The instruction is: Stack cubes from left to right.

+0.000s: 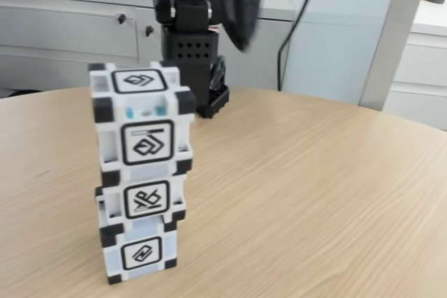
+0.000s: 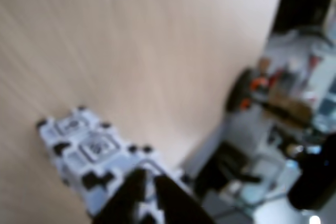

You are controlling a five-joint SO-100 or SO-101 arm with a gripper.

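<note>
Three white plastic cubes with black corner blocks and black-framed square glyphs (image 1: 143, 172) stood stacked in a slightly crooked tower on the smooth, pale wood-grain round desk (image 1: 314, 193), near its front left in the fixed view. In the blurred wrist view, the dark hand (image 2: 149, 192) hung above the tower, its fingers close together, holding nothing.

The wrist view is blurred. Stacked white cubes (image 2: 86, 153) with black corners stand on a pale wooden table (image 2: 147, 51), seen from above at lower left. The dark gripper (image 2: 149, 192) enters from the bottom edge just beside the stack, its fingers close together. Beyond the table edge, at right, lies indistinct clutter.
</note>
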